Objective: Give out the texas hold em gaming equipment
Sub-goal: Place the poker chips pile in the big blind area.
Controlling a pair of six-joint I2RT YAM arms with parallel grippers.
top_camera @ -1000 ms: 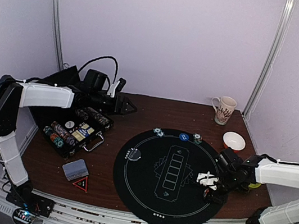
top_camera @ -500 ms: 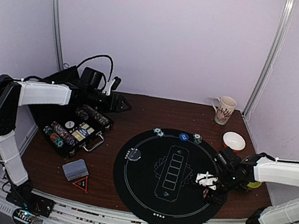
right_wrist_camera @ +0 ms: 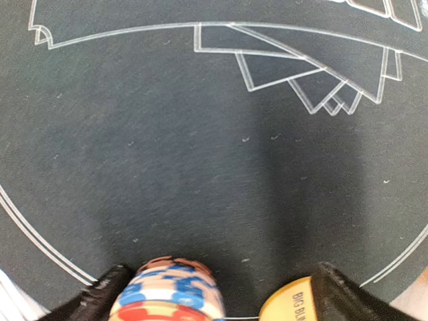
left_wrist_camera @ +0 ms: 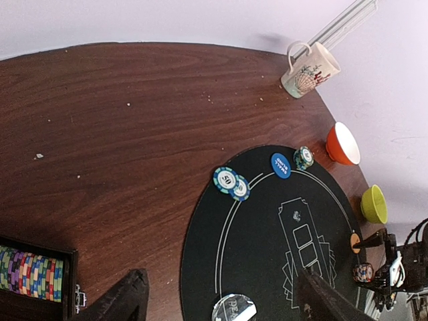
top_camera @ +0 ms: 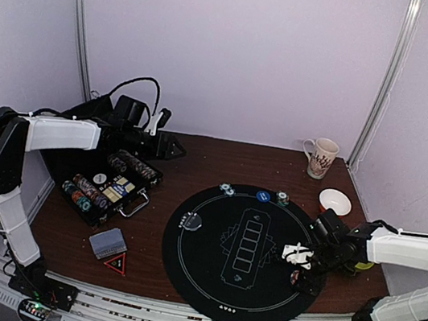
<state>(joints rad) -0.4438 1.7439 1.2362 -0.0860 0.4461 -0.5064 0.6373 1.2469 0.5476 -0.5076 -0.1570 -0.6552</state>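
On the black round mat (top_camera: 244, 255), a short stack of striped poker chips (right_wrist_camera: 167, 291) stands between the spread fingers of my right gripper (right_wrist_camera: 221, 294), touching neither that I can see. An orange round button (right_wrist_camera: 291, 304) lies against the right finger. In the top view that gripper (top_camera: 300, 270) is low over the mat's right edge. My left gripper (top_camera: 177, 149) hangs open and empty over the back left of the table, jaws wide in its wrist view (left_wrist_camera: 224, 294). Two chips (left_wrist_camera: 231, 182), a blue button (left_wrist_camera: 281, 165), another chip (left_wrist_camera: 303, 158) and a clear button (left_wrist_camera: 233, 309) lie on the mat.
An open chip case (top_camera: 108, 184) sits at the left, with a grey-backed card deck (top_camera: 107, 242) and a red triangle (top_camera: 116, 263) in front of it. A patterned mug (top_camera: 322, 157), an orange bowl (top_camera: 335, 202) and a green bowl (top_camera: 362, 265) stand at the right.
My right gripper has opened wide and let go of the chip stack on the mat. The left gripper has drifted slightly left.
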